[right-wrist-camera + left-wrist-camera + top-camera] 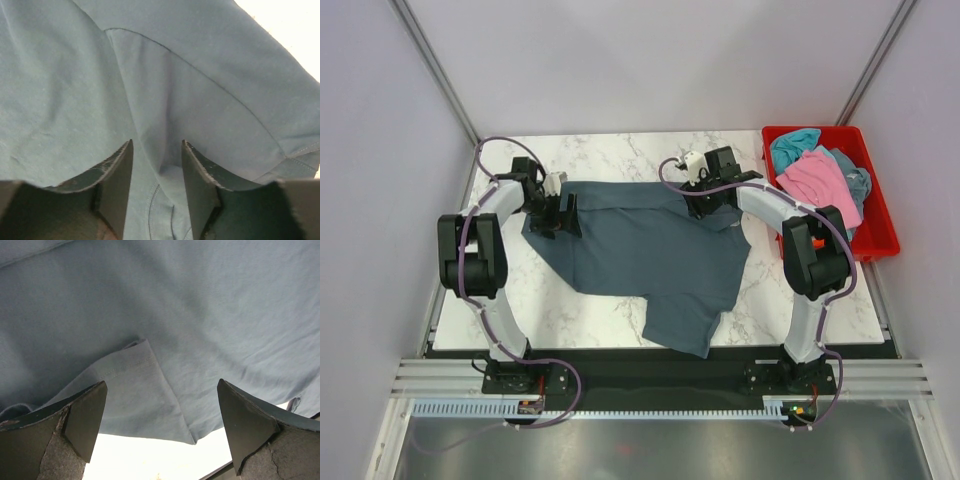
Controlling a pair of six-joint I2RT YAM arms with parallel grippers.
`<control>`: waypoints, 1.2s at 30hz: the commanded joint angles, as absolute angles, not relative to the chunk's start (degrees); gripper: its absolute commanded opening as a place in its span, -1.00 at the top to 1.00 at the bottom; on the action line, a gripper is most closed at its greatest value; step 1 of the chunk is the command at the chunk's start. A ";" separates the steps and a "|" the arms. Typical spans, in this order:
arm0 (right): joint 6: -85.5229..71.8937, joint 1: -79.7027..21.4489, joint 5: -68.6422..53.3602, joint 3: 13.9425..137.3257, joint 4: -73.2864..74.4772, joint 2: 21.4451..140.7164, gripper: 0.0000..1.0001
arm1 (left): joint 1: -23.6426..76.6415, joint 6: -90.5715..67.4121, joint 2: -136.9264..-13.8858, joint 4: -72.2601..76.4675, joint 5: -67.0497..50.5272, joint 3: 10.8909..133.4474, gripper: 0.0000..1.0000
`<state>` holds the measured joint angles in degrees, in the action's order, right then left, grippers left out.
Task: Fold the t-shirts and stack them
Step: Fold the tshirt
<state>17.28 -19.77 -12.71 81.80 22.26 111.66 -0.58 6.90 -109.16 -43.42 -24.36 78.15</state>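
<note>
Top view: blue shirt (650,250) lies spread, a bit crumpled, mid surface (610,155). One flap reaches the near edge. Left pincer (560,212) sits at the shirt's left edge, right pincer (705,200) on its far-right part. Pink shirt (820,180) and teal shirt (795,145) are piled in the red bin (885,215) at the far-right corner, not yet folded.

Left wrist: left pincer (161,384) is wide, nothing in it, hanging over a hemmed sleeve (135,390) that's flipped onto the body cloth. Bare surface (150,460) shows just past the shirt edge.

Right wrist: right pincer (157,143) is about half-way narrow, low over the cloth (60,90), jaws straddling a small pucker beside a curved seam (200,75). There's a gap on both sides and I see no clamp, so I'm calling it not holding.

Handling, imo:
- Thin knit, light, fully limp, no stiffness. It drapes and drags, and only the pinched spot moves cleanly.
- Not fragile and not slippery. It prob clings to the marble a bit, so lift before pulling.
- A mid-panel pinch just tents the cloth. Better hold pts are hems, seams and corners (sleeve hem on the left, shoulder/sleeve seam on the right), where doubled cloth gives more bite.
- Take two pts at matching height, one per arm, else the fold skews.
- A pinch over a flipped layer may catch both layers, so check the sleeve on the left first.
</note>
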 commanded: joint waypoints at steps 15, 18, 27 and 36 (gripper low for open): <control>18.90 -19.69 -9.76 84.02 23.64 115.14 0.82 | -0.62 6.42 -112.24 -44.30 -23.64 78.93 -0.99; 18.90 -19.25 -8.09 85.78 23.38 115.31 0.97 | -0.62 6.42 -112.59 -44.30 -23.38 78.84 -0.99; 18.90 -15.21 -6.07 94.29 21.80 120.31 1.00 | -0.70 6.50 -112.24 -44.39 -22.76 78.49 -0.99; 16.88 -15.12 -3.78 97.65 20.31 122.00 0.02 | -0.70 6.50 -111.18 -44.38 -22.76 77.70 -0.99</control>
